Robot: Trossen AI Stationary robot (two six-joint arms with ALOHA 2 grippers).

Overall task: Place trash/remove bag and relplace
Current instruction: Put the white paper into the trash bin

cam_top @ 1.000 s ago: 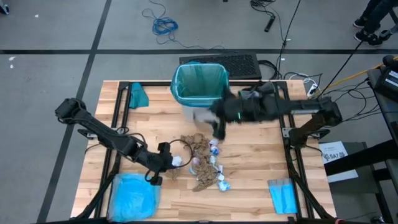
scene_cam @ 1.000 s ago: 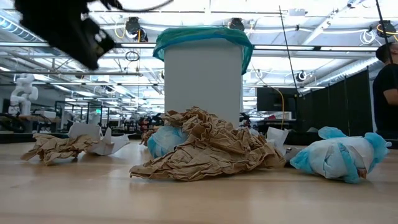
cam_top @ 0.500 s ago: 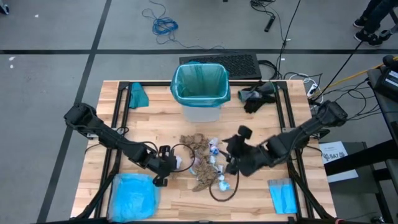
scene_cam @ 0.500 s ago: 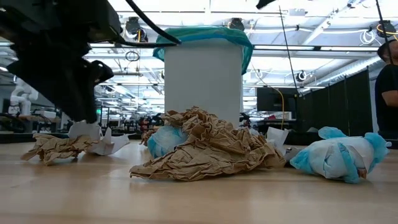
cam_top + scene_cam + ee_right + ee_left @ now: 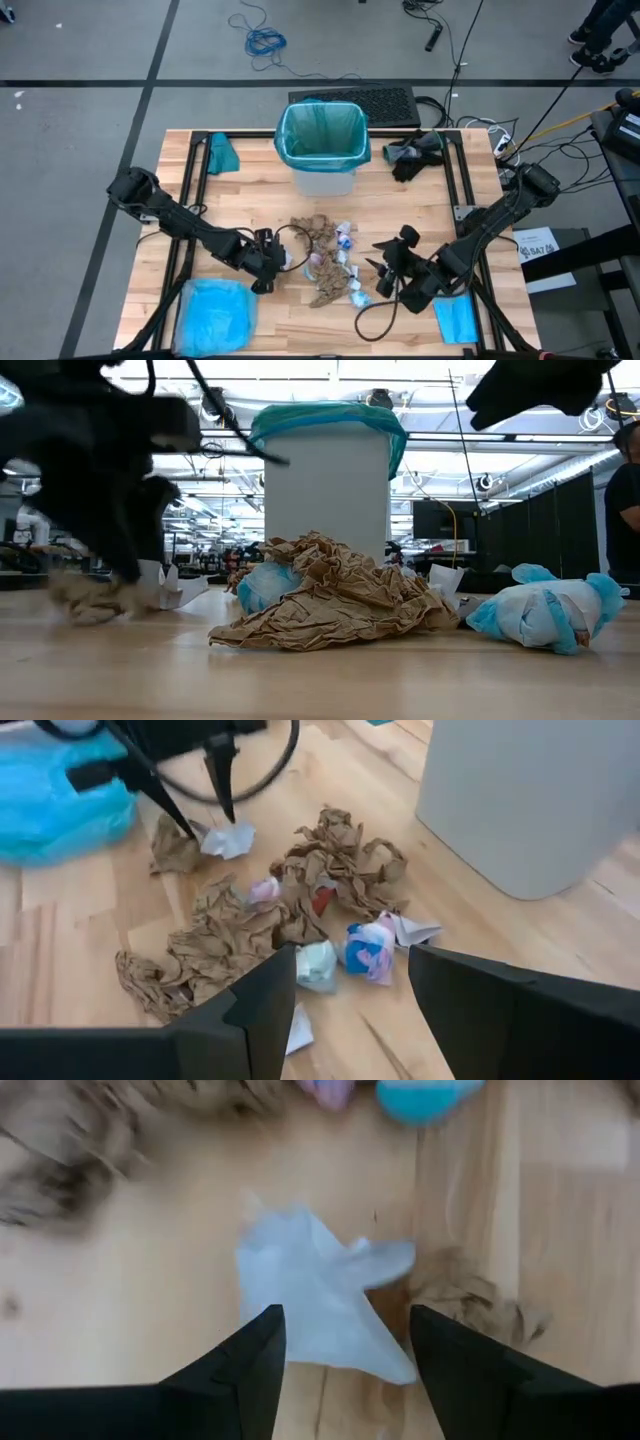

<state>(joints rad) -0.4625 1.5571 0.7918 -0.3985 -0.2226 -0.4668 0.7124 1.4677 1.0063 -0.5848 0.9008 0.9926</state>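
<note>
Jaws of left gripper (image 5: 342,1365) open astride flat white wrapper (image 5: 318,1296).

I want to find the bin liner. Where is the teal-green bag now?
In the high view, the teal-green bag lines the white bin at the table's far middle, beyond the trash pile.

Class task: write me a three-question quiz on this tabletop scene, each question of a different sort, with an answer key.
1. True or false: the bin already has scraps inside its teal liner.
2. Which gripper has its fingers astride the white scrap? A) left gripper B) right gripper
3. Fill in: the pale blue bag lies on the table near the ___ arm.

Key: 1. False, no scraps show in the liner. 2. A. 3. left.
</note>
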